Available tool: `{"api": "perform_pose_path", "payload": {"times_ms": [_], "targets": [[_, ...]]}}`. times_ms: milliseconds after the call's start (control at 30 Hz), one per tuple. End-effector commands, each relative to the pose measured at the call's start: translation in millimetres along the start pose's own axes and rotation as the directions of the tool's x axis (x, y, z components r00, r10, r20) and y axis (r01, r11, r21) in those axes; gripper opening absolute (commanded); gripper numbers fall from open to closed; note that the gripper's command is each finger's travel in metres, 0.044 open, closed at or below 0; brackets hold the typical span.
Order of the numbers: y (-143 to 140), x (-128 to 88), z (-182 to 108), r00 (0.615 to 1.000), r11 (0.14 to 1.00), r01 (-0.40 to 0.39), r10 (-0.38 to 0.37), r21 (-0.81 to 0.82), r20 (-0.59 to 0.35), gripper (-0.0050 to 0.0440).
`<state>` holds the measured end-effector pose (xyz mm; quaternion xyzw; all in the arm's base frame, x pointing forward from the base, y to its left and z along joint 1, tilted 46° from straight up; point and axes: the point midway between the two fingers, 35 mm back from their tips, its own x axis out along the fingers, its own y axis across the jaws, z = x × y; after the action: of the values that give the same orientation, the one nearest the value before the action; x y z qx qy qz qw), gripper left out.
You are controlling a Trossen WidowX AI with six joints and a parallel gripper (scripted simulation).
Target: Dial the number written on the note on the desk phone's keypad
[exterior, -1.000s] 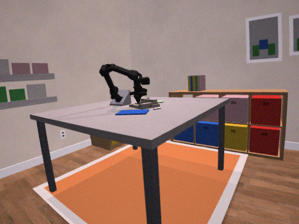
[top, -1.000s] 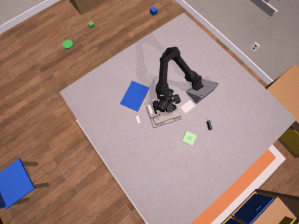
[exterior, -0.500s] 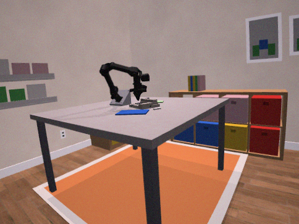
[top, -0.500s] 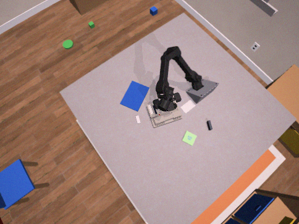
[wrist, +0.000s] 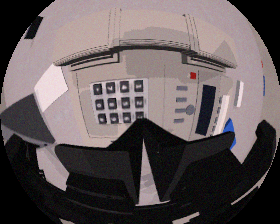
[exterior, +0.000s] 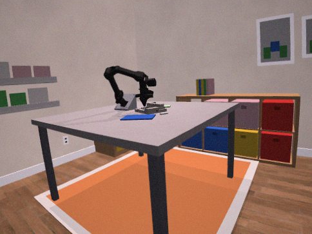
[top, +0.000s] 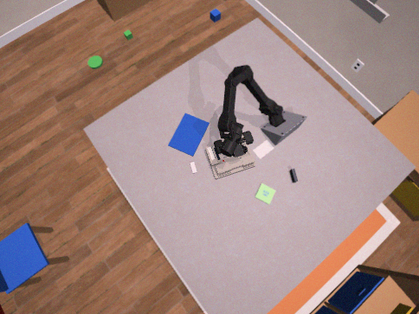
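Keypad (wrist: 119,102) bottom row mostly clear of gripper (wrist: 143,123); digits unreadable.

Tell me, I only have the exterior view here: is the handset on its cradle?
Observer: Yes. In the wrist view the handset lies across the top of the phone.
Operator: Are the fingers shut?
Observer: Yes, the gripper is shut on nothing, tips together just below the keypad.
Operator: Where's the note?
Observer: From the top view, a green note lies on the table, apart from the phone.
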<state>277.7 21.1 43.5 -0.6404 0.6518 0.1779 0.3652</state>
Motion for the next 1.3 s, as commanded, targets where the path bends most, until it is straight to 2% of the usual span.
{"api": "perform_pose_path", "payload": {"times_ms": [0, 200, 1267], "targets": [[1.0, 6.7, -0.9, 1.000, 1.000, -0.002, 0.002, -0.004, -0.006, -0.0050], [1.1, 14.9, -1.1, 1.000, 1.000, -0.002, 0.002, -0.004, -0.006, -0.0050], [1.1, 16.5, -1.1, 1.000, 1.000, -0.002, 0.002, -0.004, -0.006, -0.0050]]}}
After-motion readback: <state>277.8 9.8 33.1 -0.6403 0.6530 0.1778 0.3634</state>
